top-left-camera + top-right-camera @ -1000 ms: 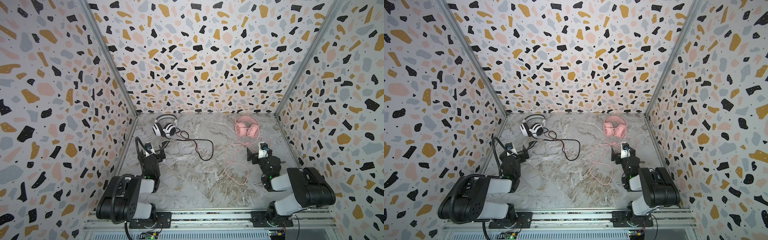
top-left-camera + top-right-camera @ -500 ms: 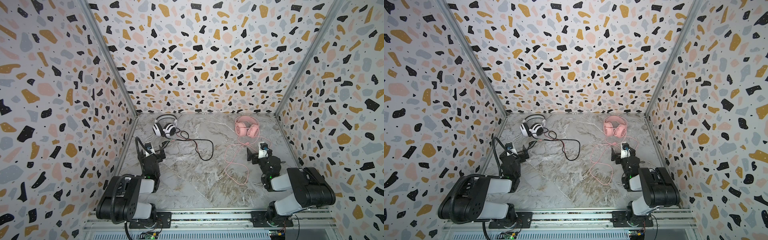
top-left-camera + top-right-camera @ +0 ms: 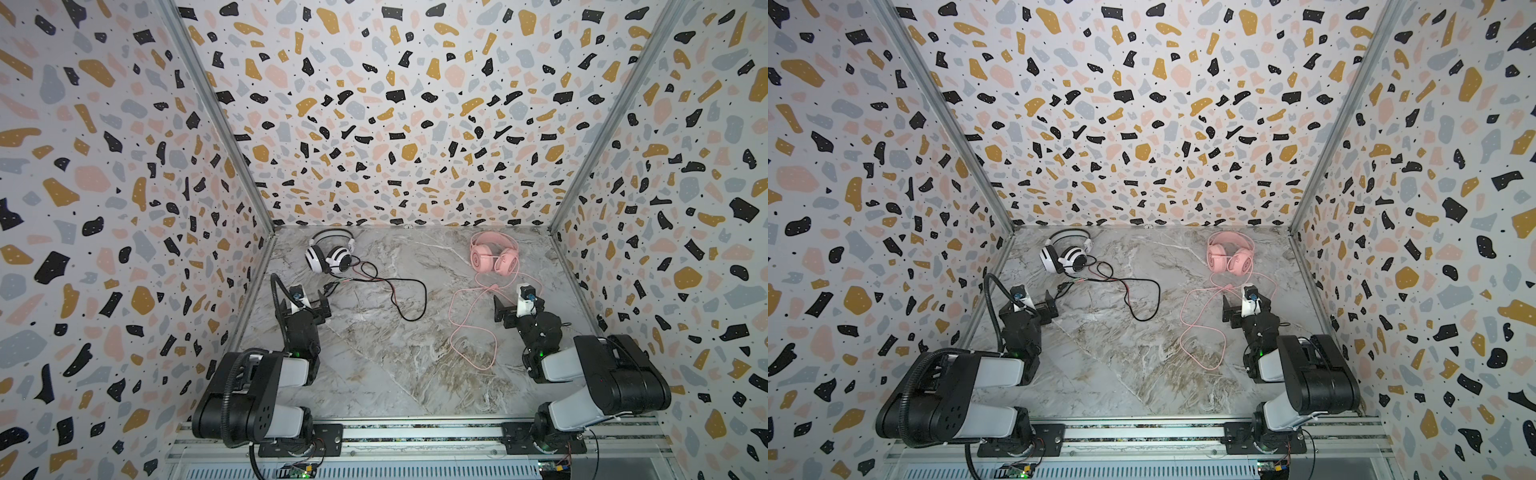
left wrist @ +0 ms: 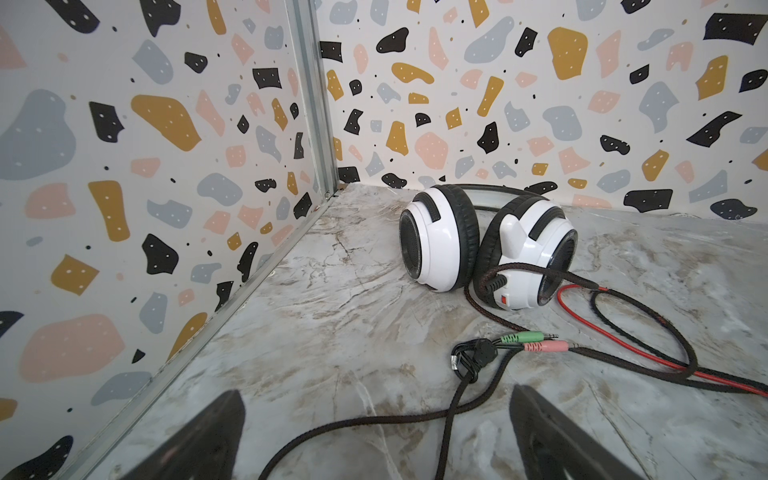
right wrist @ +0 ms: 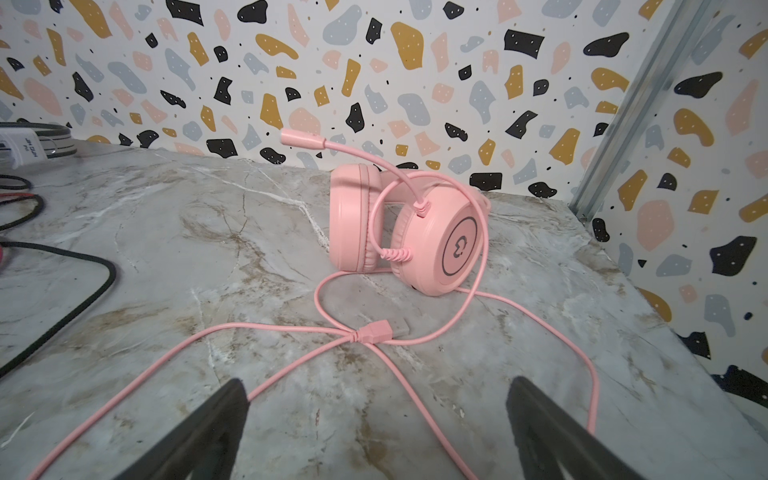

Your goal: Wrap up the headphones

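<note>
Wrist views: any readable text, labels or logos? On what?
white headset headband: small sideways print, too blurred to read.
pink headset ear cup: round emblem, no letters.
white headset ear cup, left wrist view: small red tag, nothing legible.
No other text.

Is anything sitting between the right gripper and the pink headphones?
Nothing foreign. Only the pink headphones' own pink cable and its plug lie between them and the open right gripper.
</note>
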Controlling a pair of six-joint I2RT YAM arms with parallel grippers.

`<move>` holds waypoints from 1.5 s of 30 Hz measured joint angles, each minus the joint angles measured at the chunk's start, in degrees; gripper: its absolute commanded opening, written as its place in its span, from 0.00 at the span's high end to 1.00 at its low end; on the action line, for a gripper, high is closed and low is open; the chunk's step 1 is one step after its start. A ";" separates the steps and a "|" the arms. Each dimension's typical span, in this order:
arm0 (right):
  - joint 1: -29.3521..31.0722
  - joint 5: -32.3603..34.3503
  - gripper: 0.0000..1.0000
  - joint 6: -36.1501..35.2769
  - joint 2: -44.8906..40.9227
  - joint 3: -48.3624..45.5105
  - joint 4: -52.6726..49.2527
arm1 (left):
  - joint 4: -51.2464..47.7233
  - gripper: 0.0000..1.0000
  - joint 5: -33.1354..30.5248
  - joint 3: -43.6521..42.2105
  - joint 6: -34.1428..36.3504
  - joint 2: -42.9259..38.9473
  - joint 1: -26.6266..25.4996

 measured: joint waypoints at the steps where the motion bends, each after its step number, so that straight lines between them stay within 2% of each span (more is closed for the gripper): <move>1: 0.00 0.00 0.01 0.00 0.00 0.00 0.00 | 0.00 0.00 0.00 0.00 0.00 0.00 0.00; 16: 0.42 0.57 0.01 -0.04 -0.68 -0.02 -0.35 | 0.00 0.00 0.00 0.00 0.00 0.00 0.00; 21: 2.84 2.43 0.01 -1.05 -10.82 2.62 -11.43 | -0.52 0.00 -0.09 0.00 -0.04 -0.33 0.00; 24: 3.65 2.08 0.01 0.04 -17.20 6.45 -16.59 | -5.68 0.00 -0.68 1.07 -0.26 -2.95 0.00; 26: 3.67 2.01 0.01 2.62 -20.20 7.78 -18.01 | -9.49 0.00 -1.44 2.95 -0.83 -4.74 0.00; 30: 2.43 1.20 0.01 13.07 -23.54 8.35 -21.24 | -12.90 0.00 -2.14 4.42 -1.64 -8.09 0.00; 33: 0.85 -2.97 0.02 20.44 -22.86 8.39 -22.71 | -17.84 0.00 -3.72 4.85 -3.65 -11.39 0.00; 36: 1.03 -10.03 0.05 25.35 -17.77 12.90 -28.06 | -25.11 0.00 -6.10 7.91 -8.41 -13.90 0.00; 39: 5.42 -12.20 0.05 26.99 -13.38 18.34 -32.92 | -31.26 0.00 -4.70 11.98 -11.80 -14.64 0.04; 43: 17.44 -10.78 0.05 24.28 -9.31 24.79 -38.49 | -43.89 0.00 -1.40 21.70 -15.39 -13.53 0.17; 45: 23.21 -9.66 0.05 22.73 -6.91 26.43 -38.99 | -51.10 0.00 0.07 29.42 -17.22 -10.97 0.85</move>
